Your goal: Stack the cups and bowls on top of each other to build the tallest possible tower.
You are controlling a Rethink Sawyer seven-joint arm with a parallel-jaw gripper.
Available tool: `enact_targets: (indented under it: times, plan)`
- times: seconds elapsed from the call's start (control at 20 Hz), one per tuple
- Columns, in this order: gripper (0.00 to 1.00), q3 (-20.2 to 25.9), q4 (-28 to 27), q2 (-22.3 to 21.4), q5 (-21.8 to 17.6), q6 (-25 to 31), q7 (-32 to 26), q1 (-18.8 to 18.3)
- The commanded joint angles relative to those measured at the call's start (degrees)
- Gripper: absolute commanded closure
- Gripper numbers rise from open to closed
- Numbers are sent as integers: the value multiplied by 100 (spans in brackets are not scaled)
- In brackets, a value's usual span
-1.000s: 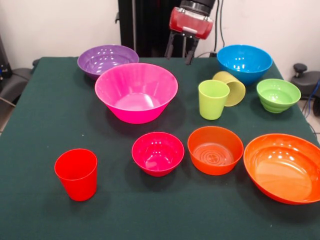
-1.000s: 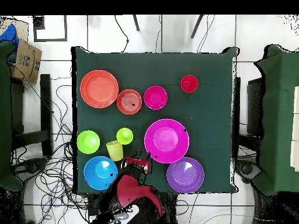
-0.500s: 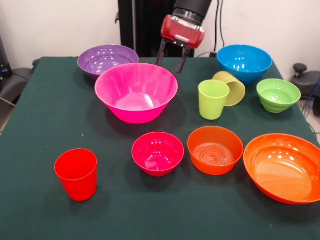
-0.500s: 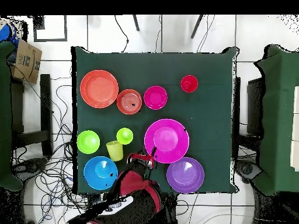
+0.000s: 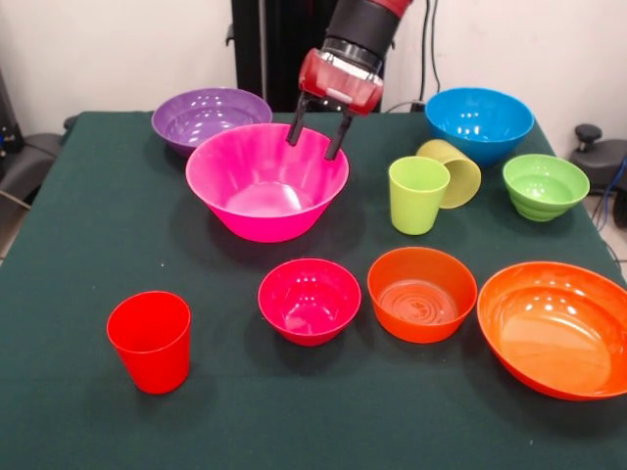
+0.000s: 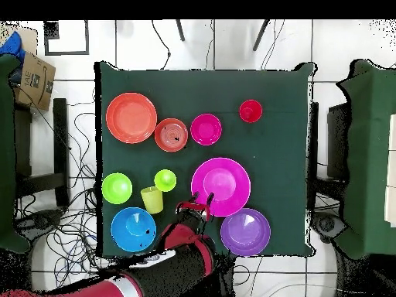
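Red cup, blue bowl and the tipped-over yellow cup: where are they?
Red cup (image 5: 149,340), front view, on its side wall.
Blue bowl (image 5: 479,119), front view, on its inside.
Yellow cup (image 5: 454,169), front view, on its side.

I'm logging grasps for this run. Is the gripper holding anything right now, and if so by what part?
Nothing is held. The gripper is open and empty, its fingers spread above the far rim of the large pink bowl.
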Motion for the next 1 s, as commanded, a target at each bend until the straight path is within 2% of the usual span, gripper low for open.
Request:
enact_targets:
  times: [0.05, 0.2, 0.4, 1.0]
  plan:
    - [0, 456, -735, 537, 338, -183, 269, 77]
    - [0, 506, -753, 521, 278, -148, 301, 93]
    - [0, 766, -728, 355, -97, -59, 388, -23]
    - [0, 1565, -84, -1199, -1998, 618, 593, -836]
